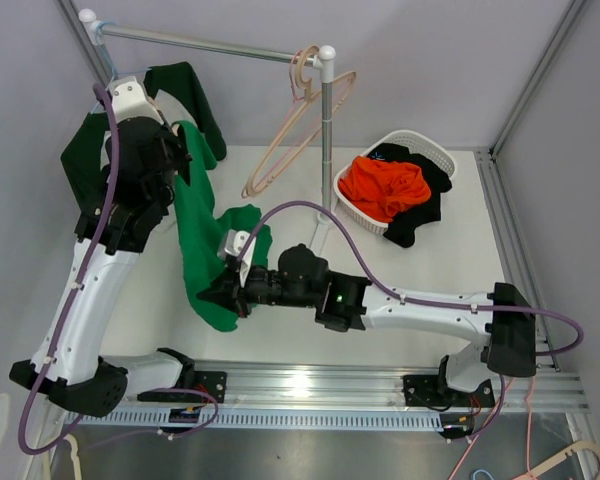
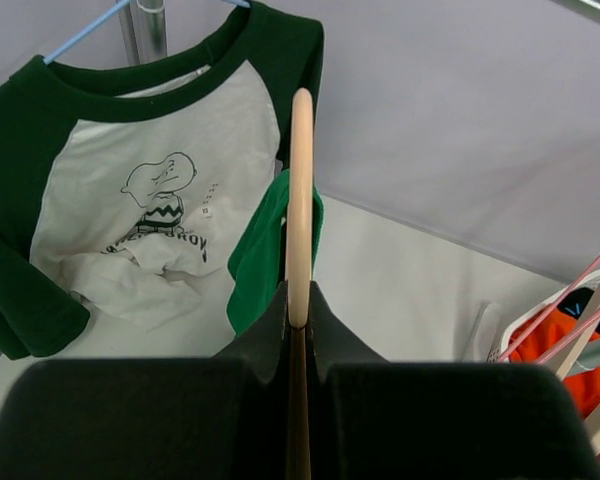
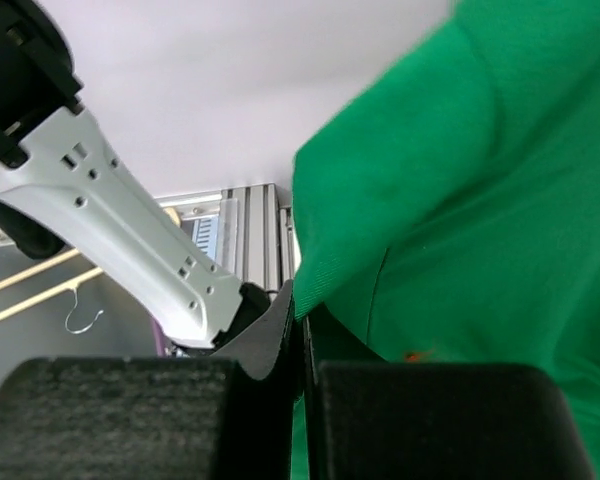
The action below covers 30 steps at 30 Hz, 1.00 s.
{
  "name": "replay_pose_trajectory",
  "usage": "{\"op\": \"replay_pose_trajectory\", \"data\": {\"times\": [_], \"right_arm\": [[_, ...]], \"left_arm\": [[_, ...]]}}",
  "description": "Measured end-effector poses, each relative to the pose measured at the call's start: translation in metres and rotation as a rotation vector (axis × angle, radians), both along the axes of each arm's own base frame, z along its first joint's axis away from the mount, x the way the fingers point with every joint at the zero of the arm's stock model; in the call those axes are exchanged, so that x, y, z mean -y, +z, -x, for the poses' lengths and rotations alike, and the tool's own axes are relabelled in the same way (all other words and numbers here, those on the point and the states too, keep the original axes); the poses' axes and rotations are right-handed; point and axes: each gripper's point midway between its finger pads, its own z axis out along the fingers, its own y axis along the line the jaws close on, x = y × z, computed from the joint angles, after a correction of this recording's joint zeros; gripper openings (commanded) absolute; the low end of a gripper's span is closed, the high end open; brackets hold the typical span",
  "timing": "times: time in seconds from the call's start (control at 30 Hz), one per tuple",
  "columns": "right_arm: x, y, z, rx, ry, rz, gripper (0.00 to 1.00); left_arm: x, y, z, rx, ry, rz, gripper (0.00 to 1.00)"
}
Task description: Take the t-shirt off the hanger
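Above the left half of the bench [image 1: 430,275], toward its near edge, the right gripper [image 3: 302,325] is pinched shut on a lower fold of the bright green t-shirt [image 1: 198,235], which stretches as a long band up and away toward the far left corner. At that higher, farther end the left gripper [image 2: 298,315] is clamped on the pale wooden hanger [image 2: 300,190], which runs straight out from its grip with the green cloth draped over it. Freeing the shirt likely means drawing it toward the near right, off the hanger's end.
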Motion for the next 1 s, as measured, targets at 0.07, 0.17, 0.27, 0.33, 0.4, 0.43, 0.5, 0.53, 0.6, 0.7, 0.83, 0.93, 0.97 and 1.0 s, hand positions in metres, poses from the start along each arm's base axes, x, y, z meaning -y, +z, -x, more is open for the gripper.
{"op": "replay_pose_trajectory", "data": {"times": [0.07,0.17,0.27,0.33,0.4,0.43,0.5,0.53,0.6,0.7,0.83,0.93,0.97,1.0], "right_arm": [[0.003,-0.003,0.010,0.001,-0.004,0.008,0.00],[0.013,-0.008,0.032,0.003,0.000,0.033,0.00],[0.029,-0.008,0.062,0.003,0.020,0.044,0.00],[0.039,-0.007,0.083,0.004,0.039,0.049,0.00],[0.046,-0.005,0.105,0.005,0.061,0.048,0.00],[0.049,-0.004,0.113,0.006,0.074,0.045,0.00],[0.052,-0.005,0.128,-0.003,0.090,0.036,0.00],[0.053,-0.008,0.132,-0.008,0.091,0.035,0.00],[0.054,-0.018,0.133,-0.022,0.070,0.048,0.00],[0.052,-0.035,0.120,-0.031,-0.005,0.087,0.00],[0.045,-0.052,0.101,-0.039,-0.054,0.130,0.00],[0.036,-0.055,0.088,-0.049,-0.075,0.153,0.00],[0.032,-0.055,0.085,-0.054,-0.081,0.158,0.00],[0.029,-0.057,0.079,-0.064,-0.094,0.164,0.00]], "left_arm": [[0.001,-0.005,-0.002,-0.009,0.001,0.002,0.01],[0.002,-0.013,-0.005,-0.027,0.005,-0.001,0.01],[0.002,-0.018,-0.010,-0.039,0.017,-0.008,0.01],[0.002,-0.021,-0.014,-0.047,0.029,-0.015,0.01],[0.003,-0.025,-0.018,-0.059,0.035,-0.021,0.01],[0.003,-0.028,-0.020,-0.065,0.037,-0.025,0.01],[0.004,-0.033,-0.023,-0.085,0.038,-0.032,0.01],[0.005,-0.036,-0.024,-0.098,0.036,-0.037,0.01],[0.009,-0.038,-0.026,-0.124,0.022,-0.034,0.01],[0.018,-0.030,-0.025,-0.136,-0.024,-0.005,0.01],[0.020,-0.014,-0.009,-0.102,-0.051,0.032,0.01],[0.011,-0.008,0.011,-0.078,-0.052,0.046,0.01],[0.010,-0.004,0.017,-0.069,-0.061,0.052,0.01],[0.011,0.000,0.024,-0.058,-0.080,0.066,0.01]]}}
